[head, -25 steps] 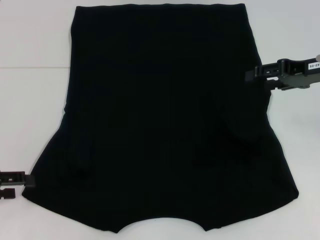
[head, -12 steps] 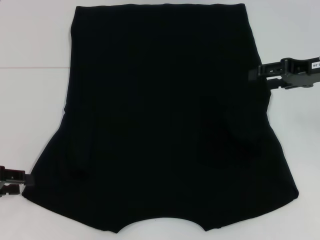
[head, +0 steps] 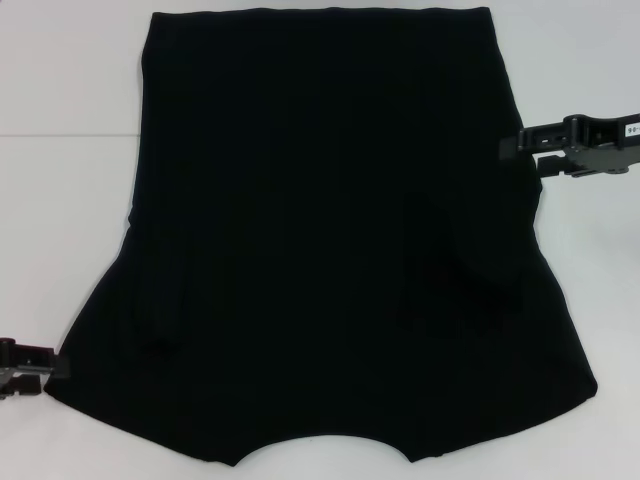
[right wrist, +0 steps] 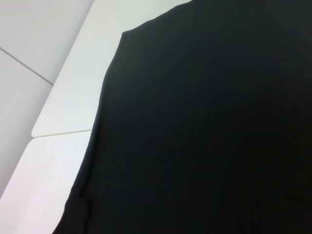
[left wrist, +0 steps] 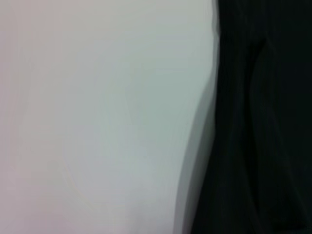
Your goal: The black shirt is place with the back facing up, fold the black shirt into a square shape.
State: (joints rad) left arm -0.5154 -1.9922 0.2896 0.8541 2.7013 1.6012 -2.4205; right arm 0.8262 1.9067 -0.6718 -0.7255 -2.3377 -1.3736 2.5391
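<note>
Shirt (head: 320,240) is lying flat on the white bench (head: 60,80), covering most of its middle; its hem is reaching toward the far edge and its curved neckline is sitting at the near edge, so it is not yet squared, and both side flaps are flaring outward near us.

We are seeing the left gripper (head: 40,362) low at the near left edge of the bench, touching or just beside the shirt's left flared corner; whether its fingers are parted or closed, we cannot tell. We are seeing the right gripper (head: 515,146) at the right edge of the shirt, about halfway toward the far edge, its tip over the cloth's border; it is open and is not holding any cloth. The left wrist view is showing bare bench and the shirt's edge (left wrist: 263,117); the right wrist view is showing a broad dark span of cloth (right wrist: 204,126) and a bench seam (right wrist: 63,132).

We are judging the step in hand to be taking up the side edges; to do it well, we are advising pinching a single layer right at the border, both sides at matching heights, then carrying the flaps inward evenly so the fold lines are running straight and parallel; lifting too much cloth is risking wrinkles.
</note>
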